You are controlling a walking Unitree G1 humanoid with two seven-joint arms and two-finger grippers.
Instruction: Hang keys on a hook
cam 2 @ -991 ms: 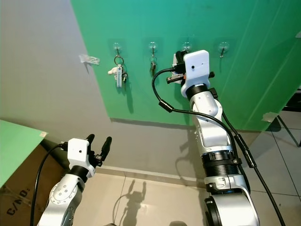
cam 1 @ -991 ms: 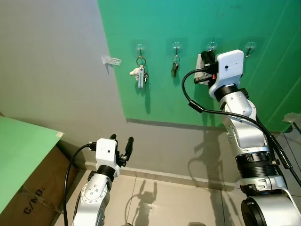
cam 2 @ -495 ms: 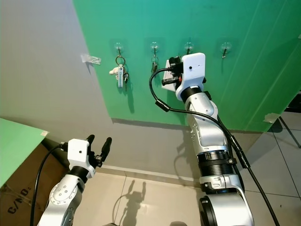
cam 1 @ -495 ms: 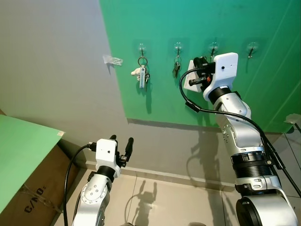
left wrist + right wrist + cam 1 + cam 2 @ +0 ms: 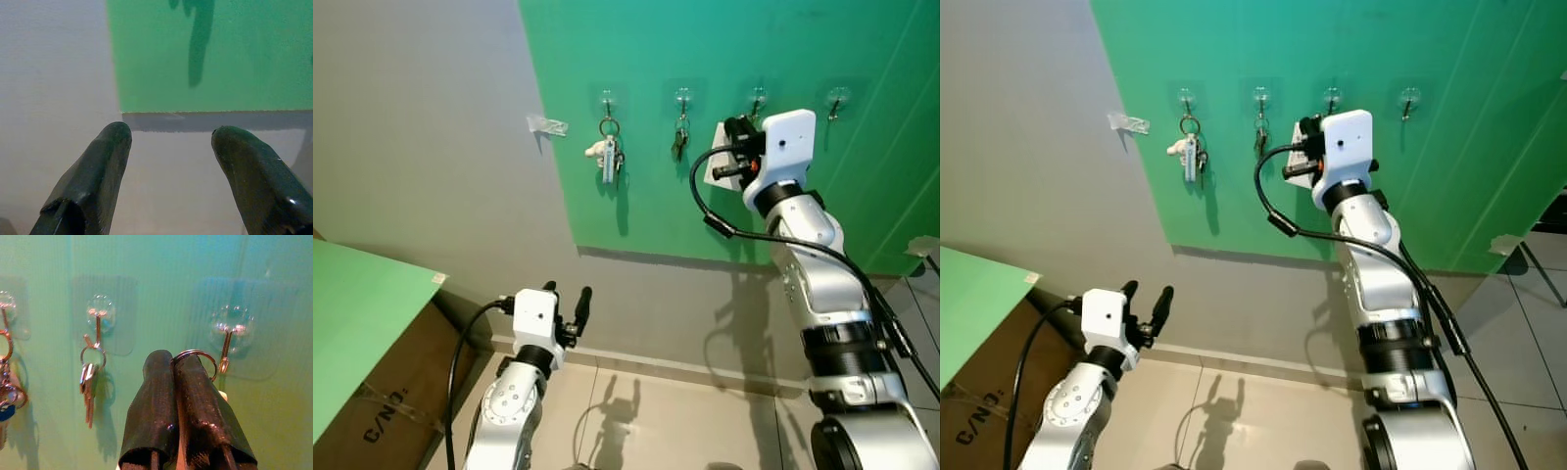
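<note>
1. Right gripper (image 5: 173, 363) is where I start: black fingers pinched together on a silver key ring (image 5: 198, 355), just beside the clear adhesive hook (image 5: 226, 346).
2. I see the left gripper (image 5: 168, 134) parted, holding nothing, well below that hook.

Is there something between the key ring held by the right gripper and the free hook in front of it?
Nothing visible. The right gripper holds the key ring just beside the empty hook, on bare green wall. The neighbouring keys hang clear to one side.
</note>
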